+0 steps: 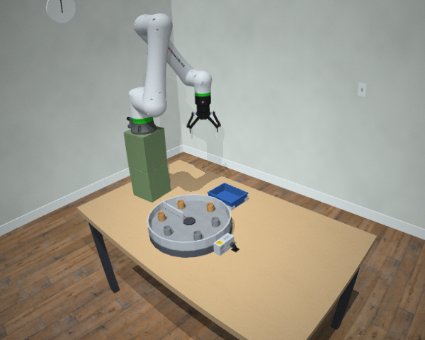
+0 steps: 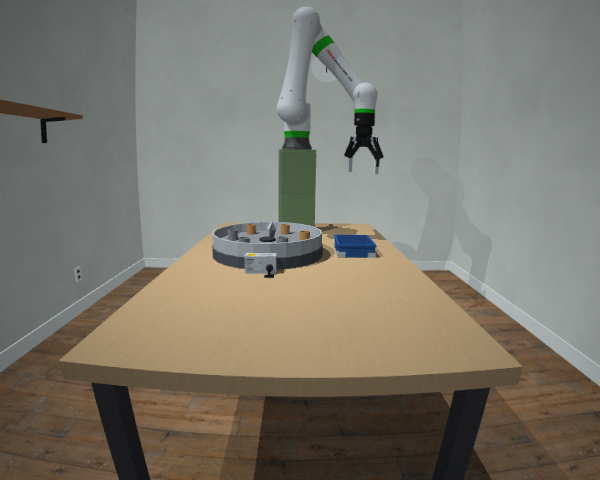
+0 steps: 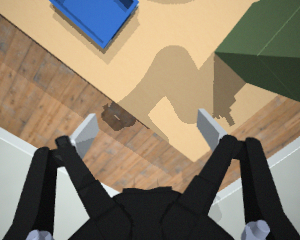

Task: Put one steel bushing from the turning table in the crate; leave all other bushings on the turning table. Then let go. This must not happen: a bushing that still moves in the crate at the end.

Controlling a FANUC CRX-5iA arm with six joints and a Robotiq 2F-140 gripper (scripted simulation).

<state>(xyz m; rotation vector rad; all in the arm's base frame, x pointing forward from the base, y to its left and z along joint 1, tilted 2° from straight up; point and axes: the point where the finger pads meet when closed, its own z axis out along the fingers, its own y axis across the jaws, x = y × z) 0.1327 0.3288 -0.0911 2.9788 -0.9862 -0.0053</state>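
The round grey turning table (image 1: 161,239) (image 2: 228,245) stands on the wooden table. Three grey steel bushings (image 1: 215,221) (image 1: 197,234) (image 1: 167,230) stand upright on its near half; more than one shows in the exterior view (image 2: 232,233). Three orange bushings (image 1: 210,207) (image 1: 180,204) (image 1: 161,216) stand on its far half. The blue crate (image 1: 219,190) (image 2: 355,246) (image 3: 97,20) sits empty just behind the turning table. My gripper (image 1: 203,136) (image 2: 363,167) (image 3: 147,120) is open and empty, hanging high above the table's far edge, behind the crate.
The arm's green pedestal (image 1: 149,164) (image 2: 296,186) (image 3: 270,45) stands at the middle of the table's short end. A small grey control box (image 1: 222,244) (image 2: 259,262) is fixed to the turning table's front rim. A thin divider (image 1: 173,209) crosses its far half.
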